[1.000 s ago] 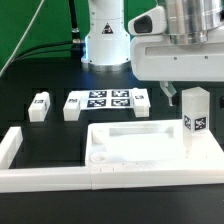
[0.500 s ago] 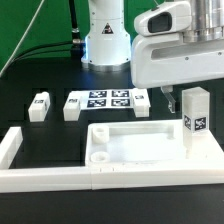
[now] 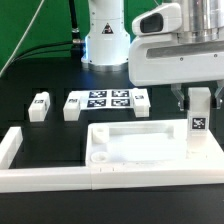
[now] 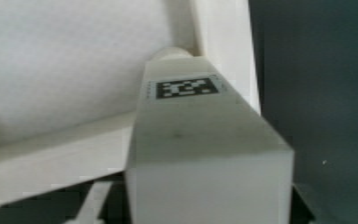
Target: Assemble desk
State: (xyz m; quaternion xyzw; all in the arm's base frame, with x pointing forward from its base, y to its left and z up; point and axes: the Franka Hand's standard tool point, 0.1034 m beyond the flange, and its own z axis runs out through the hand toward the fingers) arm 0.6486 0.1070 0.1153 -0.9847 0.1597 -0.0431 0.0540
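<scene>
Your gripper (image 3: 199, 100) straddles an upright leg (image 3: 199, 122).
The leg stands at the tabletop (image 3: 140, 148) corner; jaws flank its top, but you cannot tell whether they grip it.

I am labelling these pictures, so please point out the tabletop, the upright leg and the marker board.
tabletop (image 3: 143, 148), exterior view, on its bare inner floor.
upright leg (image 3: 199, 126), exterior view, on its tagged front face.
marker board (image 3: 105, 101), exterior view, on a tag near its middle.

The gripper (image 3: 197, 101) is held pointing straight down, its jaws closed on the leg's (image 3: 198, 127) upper end.
</scene>
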